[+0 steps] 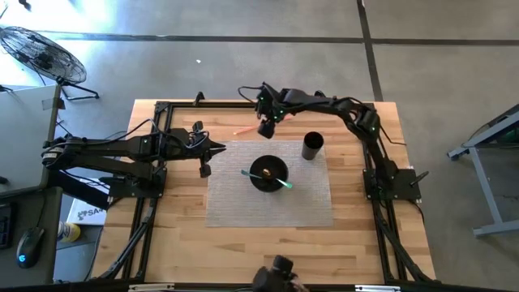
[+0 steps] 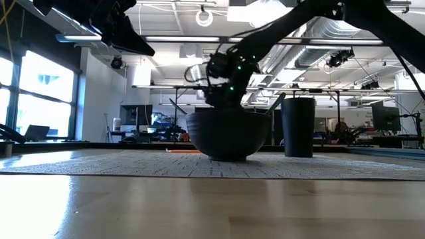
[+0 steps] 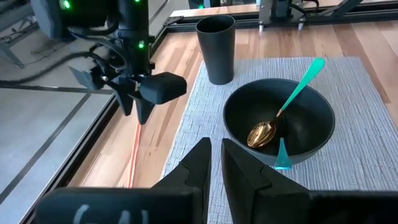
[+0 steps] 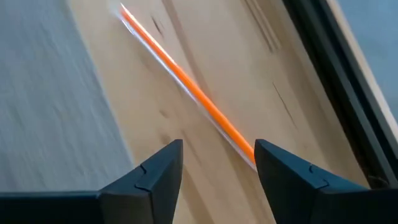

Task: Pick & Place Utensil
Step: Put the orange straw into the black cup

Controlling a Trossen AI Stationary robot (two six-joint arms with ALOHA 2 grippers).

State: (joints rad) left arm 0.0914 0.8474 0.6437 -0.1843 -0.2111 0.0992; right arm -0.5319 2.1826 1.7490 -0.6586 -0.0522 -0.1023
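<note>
Right pincer hangs over the orange utensil lying on bare table beside the mat — fingers apart, not yet straddling the handle. Best to descend square, close mid-handle. Left pincer waits nearly closed near the bowl, holding nothing.

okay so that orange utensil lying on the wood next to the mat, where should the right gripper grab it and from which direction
Probably mid-handle, coming straight down. The orange utensil lies flat on the bare table, so only its long thin sides are open. The right gripper hovers above it, fingers open; they should straddle the handle crosswise.
</note>
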